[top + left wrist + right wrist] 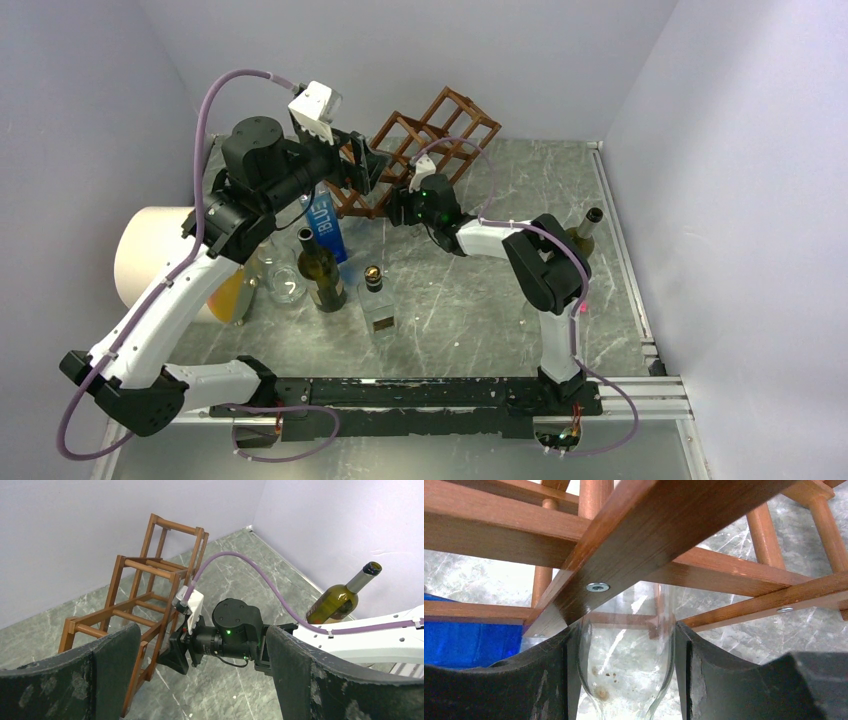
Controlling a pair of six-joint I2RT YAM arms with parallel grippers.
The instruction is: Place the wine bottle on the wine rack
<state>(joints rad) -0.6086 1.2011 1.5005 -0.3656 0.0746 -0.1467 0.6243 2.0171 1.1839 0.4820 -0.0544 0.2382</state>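
The reddish-brown wooden wine rack [440, 125] stands tilted at the back of the table, near the wall. My right gripper [624, 645] is opening around a clear glass wine bottle [634, 680] right against the rack's bars [644, 535], the bottle's end poking into a cell. In the top view the right gripper [397, 205] sits at the rack's lower left end. My left gripper [365, 170] hovers open and empty just above that end. The left wrist view shows its jaws wide apart over the rack [135, 595] and the right wrist [235, 635].
A blue bottle [328, 225], a dark green bottle [322, 270], a small square bottle with a gold cap [377, 300] and a clear glass vessel [283, 285] stand left of centre. A white roll [150, 255] lies at far left. An olive bottle [582, 235] stands at right.
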